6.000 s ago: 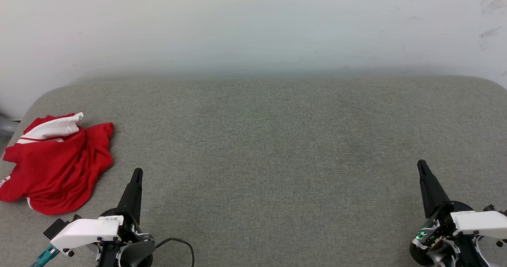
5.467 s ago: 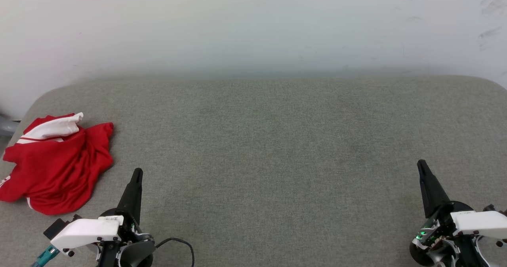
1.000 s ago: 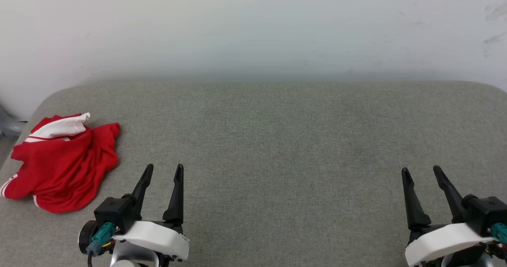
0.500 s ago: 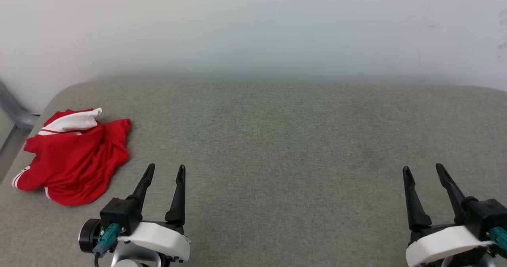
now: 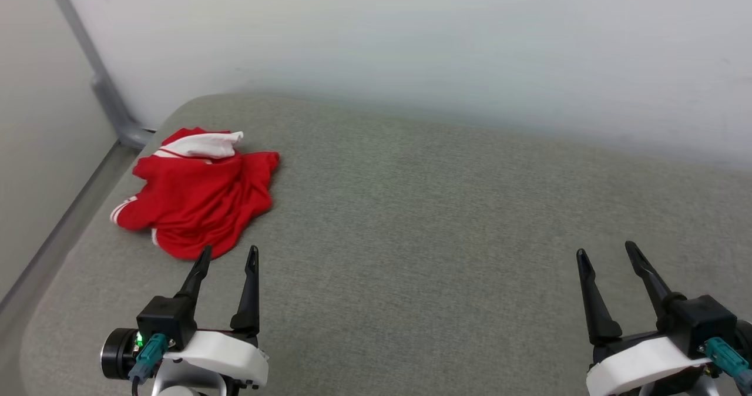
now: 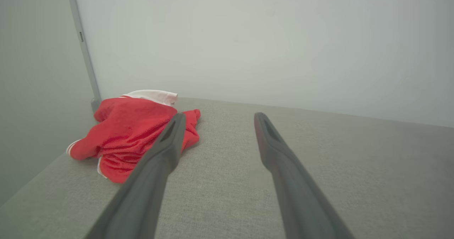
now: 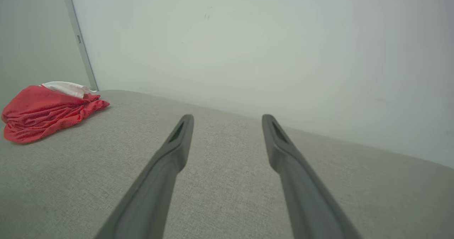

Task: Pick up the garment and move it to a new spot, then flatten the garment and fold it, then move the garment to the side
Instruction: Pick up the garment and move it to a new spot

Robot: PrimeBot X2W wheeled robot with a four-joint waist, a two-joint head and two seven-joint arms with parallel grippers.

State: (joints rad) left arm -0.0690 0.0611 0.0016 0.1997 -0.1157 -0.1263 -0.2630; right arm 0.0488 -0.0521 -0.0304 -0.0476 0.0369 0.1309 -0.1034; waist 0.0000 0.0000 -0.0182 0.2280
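Slippage threatens: the garment (image 5: 197,199) lies bunched at the left edge of the grey pad (image 5: 423,220), just beyond the left gripper (image 5: 229,250). It and the right gripper (image 5: 606,250) gape wide, empty; pinching 1 seemingly slick fold could drag it off.

My left gripper (image 5: 228,252) sits at the near left. Its two dark fingers (image 5: 249,290) are spread apart, point away from me and lean slightly right, with nothing between them. A white shell (image 5: 217,353) covers that wrist, and a teal connector (image 5: 148,352) juts from its left side beside a small green light (image 5: 140,341). My right gripper (image 5: 605,251) sits at the near right, jaws likewise apart and empty, fingers leaning a little left. Its white wrist cover (image 5: 640,365) is cut by the frame edge, so I cannot judge that forearm's angle.
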